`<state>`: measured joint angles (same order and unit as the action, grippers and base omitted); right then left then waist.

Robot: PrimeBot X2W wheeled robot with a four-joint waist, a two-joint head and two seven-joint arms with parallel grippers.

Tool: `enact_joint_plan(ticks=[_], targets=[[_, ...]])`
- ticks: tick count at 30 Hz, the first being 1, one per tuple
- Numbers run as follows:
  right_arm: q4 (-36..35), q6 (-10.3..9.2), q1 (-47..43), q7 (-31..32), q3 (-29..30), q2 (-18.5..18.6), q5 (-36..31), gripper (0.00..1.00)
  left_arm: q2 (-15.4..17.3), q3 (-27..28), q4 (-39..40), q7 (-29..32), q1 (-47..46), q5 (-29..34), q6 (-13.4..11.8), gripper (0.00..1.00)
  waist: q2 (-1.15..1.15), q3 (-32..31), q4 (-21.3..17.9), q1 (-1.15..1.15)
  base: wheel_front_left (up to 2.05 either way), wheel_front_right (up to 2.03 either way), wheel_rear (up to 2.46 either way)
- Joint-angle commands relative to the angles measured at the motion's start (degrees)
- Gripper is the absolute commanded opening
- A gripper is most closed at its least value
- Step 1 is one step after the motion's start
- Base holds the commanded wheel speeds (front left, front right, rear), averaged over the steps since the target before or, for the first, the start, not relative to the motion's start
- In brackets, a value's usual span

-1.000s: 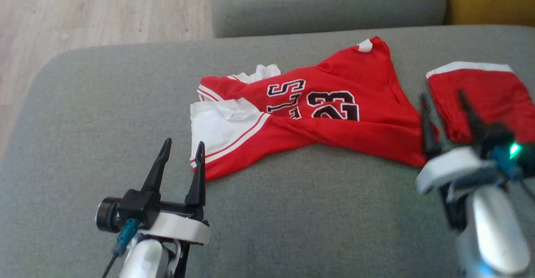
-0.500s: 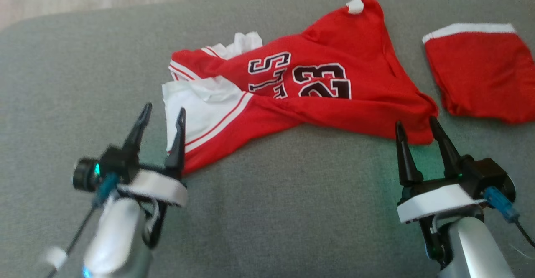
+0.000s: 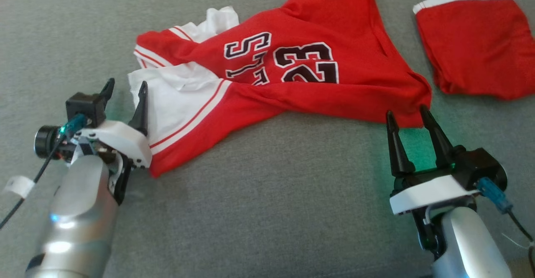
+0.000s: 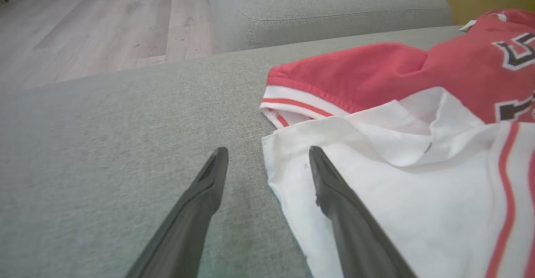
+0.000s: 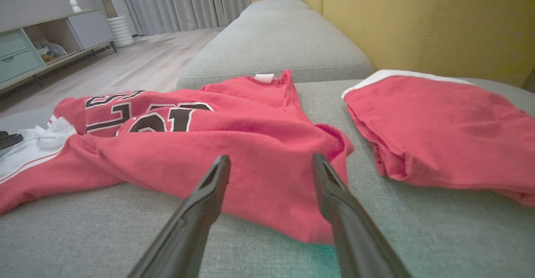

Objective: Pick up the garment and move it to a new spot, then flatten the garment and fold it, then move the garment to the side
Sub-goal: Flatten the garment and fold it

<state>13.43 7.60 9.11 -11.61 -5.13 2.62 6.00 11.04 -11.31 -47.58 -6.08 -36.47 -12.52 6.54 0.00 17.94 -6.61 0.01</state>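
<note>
The garment is a red jersey with a black "23" and a white panel, lying crumpled on the grey sofa cushion. My left gripper is open at its left end. In the left wrist view that gripper straddles the white hem, one finger over the cloth and the other over bare cushion. My right gripper is open just short of the jersey's right red corner, and the right wrist view has its fingers pointing at that corner. Neither gripper holds anything.
A second red piece with a white band lies folded at the far right of the cushion, close to the jersey's corner. Another grey cushion and a yellow backrest stand behind. Wooden floor lies beyond the cushion's left edge.
The head camera has tilted down. My right gripper came off the folded red piece and settled before the jersey's right corner. My left gripper advanced to the white hem. Both stayed open.
</note>
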Motion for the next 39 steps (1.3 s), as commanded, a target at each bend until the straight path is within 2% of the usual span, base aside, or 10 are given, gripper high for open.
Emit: enact_joint_plan(ticks=[1, 7, 11, 12, 15, 24, 27, 34, 39], targets=[[-1.6, -0.11, 1.5, -0.7, -1.3, 0.3, 0.3, 1.00, 2.3, 0.9, 0.0, -0.3, -2.6, -0.3, 0.2, 1.00, 0.00, 0.6, -0.8, -0.01, 0.00, 0.00, 0.00], [-1.4, -0.11, 1.8, -1.1, -1.2, 0.3, 0.4, 1.00, 3.0, -1.1, -6.0, -0.7, -5.9, -1.5, 0.8, 1.00, 0.00, 1.7, -1.7, -0.01, 0.00, 0.00, 0.00], [-1.4, -0.11, 2.0, -1.3, -1.2, 0.3, 0.5, 1.00, 3.2, -2.8, -9.8, 1.2, -7.4, -3.3, 0.9, 1.00, 0.00, 2.1, -2.1, -0.01, 0.00, 0.00, 0.00], [-1.4, -0.11, 2.0, -1.3, -1.2, 0.3, 0.5, 1.00, 3.2, -3.5, -10.3, 1.5, -7.6, -3.9, 0.9, 0.00, 0.00, 2.1, -2.2, -0.01, 0.00, 0.00, 0.00], [-1.4, -0.11, 2.1, -1.4, -1.1, 0.3, 0.6, 1.00, 3.5, -5.9, -10.4, 0.7, -7.9, -5.8, 0.9, 0.00, 0.00, 2.0, -2.2, -0.01, 0.00, 0.00, 0.00], [-0.1, -0.11, 2.0, -1.3, 0.5, 0.3, 0.2, 1.00, 5.2, -8.1, -5.5, -8.1, -9.4, -8.7, 0.9, 0.00, 0.00, -1.4, 0.3, -0.01, 0.00, 0.00, 0.00], [0.3, -0.11, 1.9, -1.1, 0.8, 0.3, 0.3, 1.00, 6.1, -6.9, -0.4, -8.8, -9.6, -8.2, 0.7, 0.00, 0.00, -3.1, 1.6, -0.01, 0.00, 0.00, 0.00], [1.6, -0.11, 1.2, -0.8, 1.6, 0.3, 0.5, 1.00, 7.9, -3.5, 19.0, -8.9, -5.5, -4.8, 0.0, 0.00, 0.00, -6.5, 5.4, -0.01, 0.00, 0.00, 0.00], [2.5, -0.11, 0.9, -0.9, 1.6, 0.3, 1.2, 1.00, 9.2, -5.7, 24.6, -8.9, -2.3, -2.9, 0.4, 0.00, 0.00, -8.0, 7.2, -0.01, 0.00, 0.00, 0.00]])
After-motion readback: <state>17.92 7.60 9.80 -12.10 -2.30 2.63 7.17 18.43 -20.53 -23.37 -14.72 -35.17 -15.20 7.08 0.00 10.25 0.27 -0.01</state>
